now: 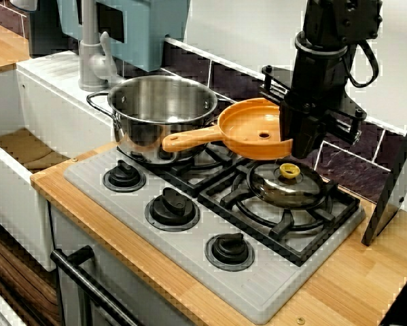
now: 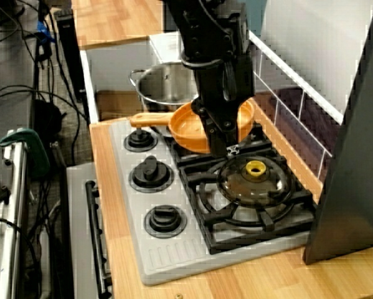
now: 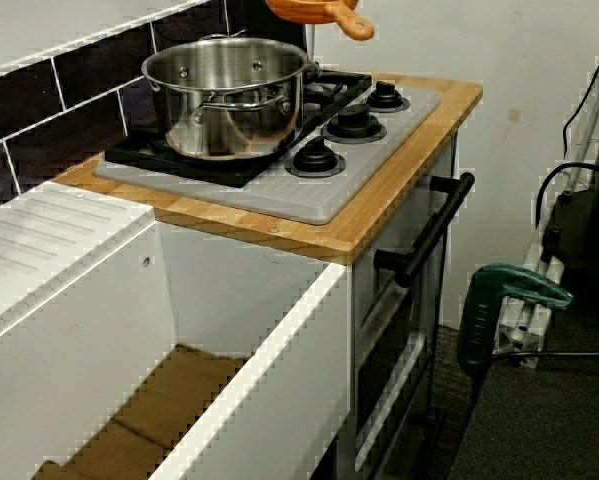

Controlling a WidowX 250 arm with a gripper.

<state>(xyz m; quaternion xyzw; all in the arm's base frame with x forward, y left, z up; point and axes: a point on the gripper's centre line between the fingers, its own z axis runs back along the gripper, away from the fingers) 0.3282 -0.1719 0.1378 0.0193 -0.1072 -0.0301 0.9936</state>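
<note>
The stove point(image 1: 189, 261) is set in a counter point(image 1: 366, 272); a pot point(image 1: 164, 112) is placed at its far left; the pan point(image 1: 251, 125) is held aloft just right of the pot, handle pointed left, its right rim clamped by the gripper point(image 1: 302, 146); a lid point(image 1: 288, 185) is laid on the stove just below.
</note>
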